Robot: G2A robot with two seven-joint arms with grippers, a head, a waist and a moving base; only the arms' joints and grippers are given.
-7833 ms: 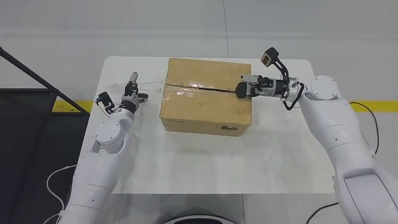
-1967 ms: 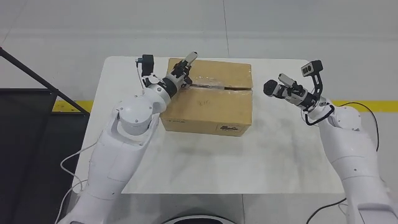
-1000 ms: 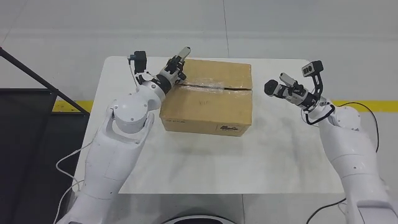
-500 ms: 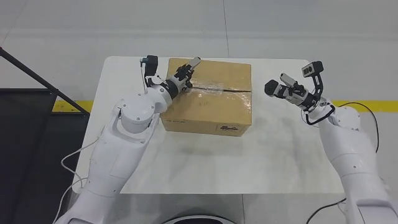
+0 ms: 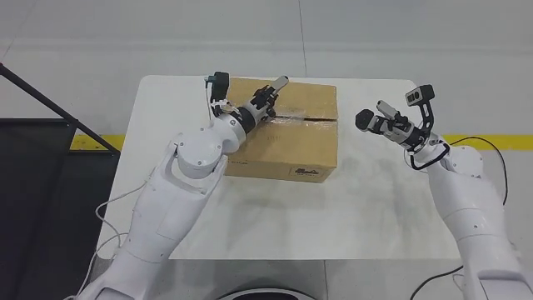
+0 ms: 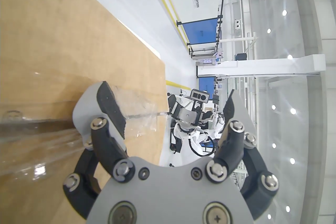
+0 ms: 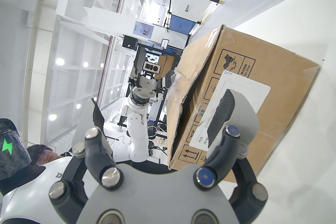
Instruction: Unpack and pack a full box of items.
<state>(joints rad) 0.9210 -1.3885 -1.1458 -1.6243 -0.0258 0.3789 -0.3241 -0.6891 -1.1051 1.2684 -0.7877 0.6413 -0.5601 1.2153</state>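
While I watched from above, the brown cardboard box [image 5: 279, 146] sat midway on the white table [image 5: 366, 217], flaps down, with clear tape [image 5: 296, 117] along its top seam. My left gripper [image 5: 273, 92] hung over that seam, jaws spread and empty. The right gripper [image 5: 372, 113] hung beside the box's right end, apart from it, also spread and empty.

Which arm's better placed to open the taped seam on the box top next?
Left. The left pincer is open just above the tape along the box top seam. The right pincer, also open, hangs beside the box, apart from it, over the table.
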